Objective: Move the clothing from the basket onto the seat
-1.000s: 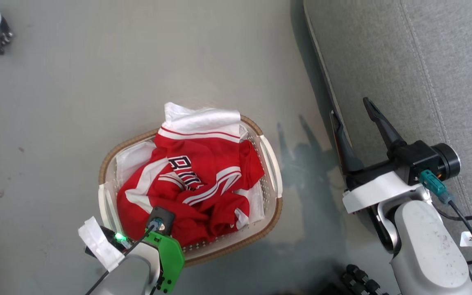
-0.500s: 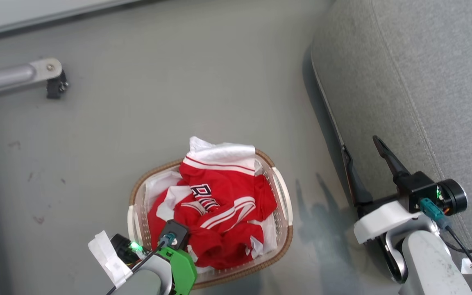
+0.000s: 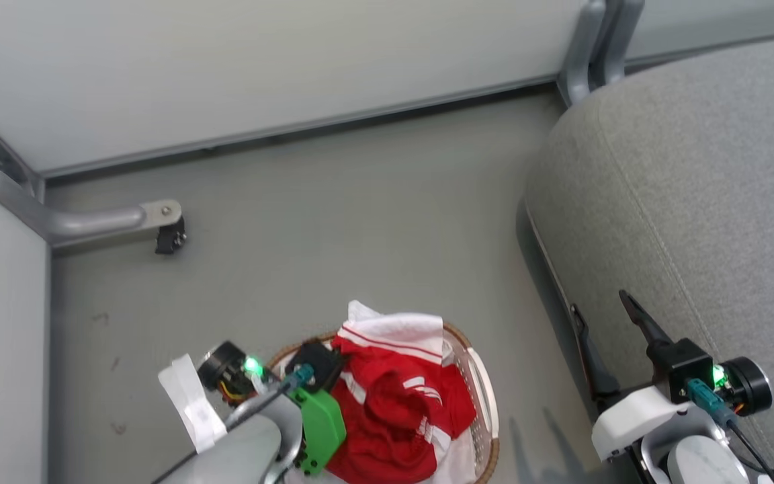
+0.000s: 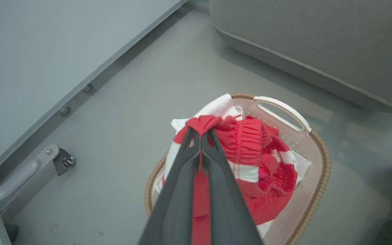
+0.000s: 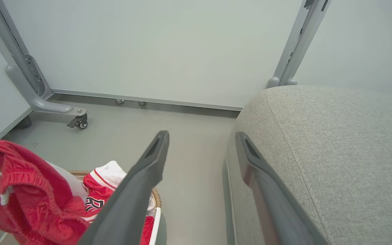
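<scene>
From the head, the clothing (image 3: 400,403) lies heaped in the basket (image 3: 488,403) on the floor (image 3: 333,222), left of the seat (image 3: 696,202), part of it pulled upward. The right pincer (image 3: 597,302) hangs released by the seat's front edge. Along the left wrist, the left pincer (image 4: 201,131) is clenched on a bunched red fold, the rest draped into the basket. So small a pinch may slip, or trailing cloth may snag the rim and drag the light basket along. From the right wrist, the raised part hangs above the basket. The floor is smooth and grey, and pale panels (image 5: 155,44) on castered legs (image 5: 77,117) close off the room behind.
</scene>
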Controlling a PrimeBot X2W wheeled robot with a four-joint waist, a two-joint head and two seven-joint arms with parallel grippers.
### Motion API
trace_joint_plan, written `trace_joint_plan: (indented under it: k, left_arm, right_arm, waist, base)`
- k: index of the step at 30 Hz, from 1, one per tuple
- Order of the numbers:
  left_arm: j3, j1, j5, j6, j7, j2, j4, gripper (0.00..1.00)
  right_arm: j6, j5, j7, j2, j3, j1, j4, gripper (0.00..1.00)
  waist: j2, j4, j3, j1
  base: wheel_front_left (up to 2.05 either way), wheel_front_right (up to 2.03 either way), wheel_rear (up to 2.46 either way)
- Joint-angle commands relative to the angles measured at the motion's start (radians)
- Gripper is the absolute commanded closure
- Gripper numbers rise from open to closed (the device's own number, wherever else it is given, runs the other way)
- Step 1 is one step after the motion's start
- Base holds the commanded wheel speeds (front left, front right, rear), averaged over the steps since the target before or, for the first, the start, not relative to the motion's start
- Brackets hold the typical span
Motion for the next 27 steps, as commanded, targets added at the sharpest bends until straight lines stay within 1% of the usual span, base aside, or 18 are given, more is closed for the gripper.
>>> trace_joint_plan:
  k: [1, 6, 15, 22, 27]
  left_arm:
    - [-0.012, -0.038, -0.016, -0.002, -0.004, 0.020, -0.026, 1.00]
    - [-0.043, -0.111, -0.049, -0.003, 0.001, 0.066, -0.104, 1.00]
    - [-0.056, -0.279, -0.083, -0.003, 0.057, 0.139, -0.230, 1.00]
    - [-0.035, -0.402, -0.093, -0.003, 0.093, 0.161, -0.279, 1.00]
    - [-0.024, -0.470, -0.084, -0.002, 0.101, 0.165, -0.289, 1.00]
  right_arm:
    - [-0.001, -0.004, -0.002, -0.005, -0.006, 0.028, 0.005, 0.00]
    - [-0.001, -0.008, -0.002, -0.004, -0.012, 0.064, 0.014, 0.00]
    - [-0.001, -0.010, -0.002, -0.004, -0.010, 0.081, 0.006, 0.00]
    - [-0.001, -0.003, -0.002, -0.004, 0.017, 0.056, 0.002, 0.00]
    - [-0.001, 0.002, -0.002, -0.004, 0.051, 0.030, 0.001, 0.00]
  waist:
    - [0.0000, 0.034, -0.104, 0.0000]
    - [0.0000, 0.039, -0.162, 0.0000]
    - [0.0000, 0.037, -0.212, 0.0000]
    - [0.0000, 0.029, -0.228, 0.0000]
    - [0.0000, 0.022, -0.228, 0.0000]
  base:
    - [0.00, 0.00, 0.00]
    - [0.00, 0.00, 0.00]
    - [0.00, 0.00, 0.00]
    - [0.00, 0.00, 0.00]
    - [0.00, 0.00, 0.00]
